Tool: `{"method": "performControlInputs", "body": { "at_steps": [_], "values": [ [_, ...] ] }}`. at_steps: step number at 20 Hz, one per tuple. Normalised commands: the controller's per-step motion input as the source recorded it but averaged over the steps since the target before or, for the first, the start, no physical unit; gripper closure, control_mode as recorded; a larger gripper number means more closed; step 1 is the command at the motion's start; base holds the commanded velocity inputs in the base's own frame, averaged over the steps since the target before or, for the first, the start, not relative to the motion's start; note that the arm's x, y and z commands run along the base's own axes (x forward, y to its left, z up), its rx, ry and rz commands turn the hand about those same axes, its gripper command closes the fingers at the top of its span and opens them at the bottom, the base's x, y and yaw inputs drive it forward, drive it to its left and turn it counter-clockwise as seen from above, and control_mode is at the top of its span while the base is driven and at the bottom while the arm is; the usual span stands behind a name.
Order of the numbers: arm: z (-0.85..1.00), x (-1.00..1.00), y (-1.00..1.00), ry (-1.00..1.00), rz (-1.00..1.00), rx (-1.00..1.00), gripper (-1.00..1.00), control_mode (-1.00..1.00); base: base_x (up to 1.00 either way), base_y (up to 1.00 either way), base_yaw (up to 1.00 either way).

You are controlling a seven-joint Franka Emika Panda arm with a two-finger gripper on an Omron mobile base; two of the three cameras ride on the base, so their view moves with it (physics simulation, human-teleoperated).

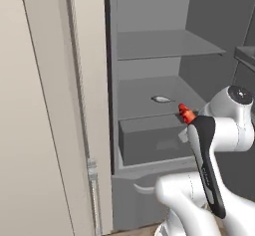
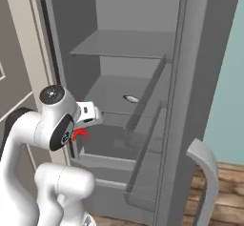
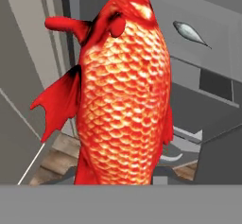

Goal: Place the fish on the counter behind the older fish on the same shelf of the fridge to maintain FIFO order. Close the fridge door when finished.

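The gripper (image 1: pixel 185 114) was clamped on the fish (image 3: pixel 124 86), carrying it just before the open fridge (image 1: pixel 149 56). The older fish (image 1: pixel 162 99) lay mid-shelf (image 1: pixel 144 88). Next, reach over it toward the shelf's back edge. The fingertips were hidden behind the fish

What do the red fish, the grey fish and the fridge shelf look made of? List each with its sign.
Red fish: glossy scaled skin, going by the scale pattern and pale sheen; it is a rendered look.
Grey fish: smooth silvery surface with a light highlight; too small to see scales.
Fridge shelf: flat matte grey slab, plastic or painted metal perhaps; no gloss, grain or see-through.
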Motion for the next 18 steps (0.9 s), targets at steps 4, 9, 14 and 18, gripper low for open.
{"method": "performControlInputs", "body": {
  "at_steps": [4,9,14,18],
  "values": [
    [0.00,0.00,0.00,0.00,0.00,0.00,1.00,1.00,0.74,0.00,-0.01],
    [0.00,0.00,0.00,0.00,0.00,0.00,1.00,1.00,0.70,0.00,0.00],
    [0.00,0.00,0.00,0.00,0.00,0.00,1.00,1.00,0.60,0.00,0.00],
    [-0.16,0.00,0.00,-0.08,0.03,-0.02,1.00,-1.00,0.14,0.00,0.03]
  ]
}}
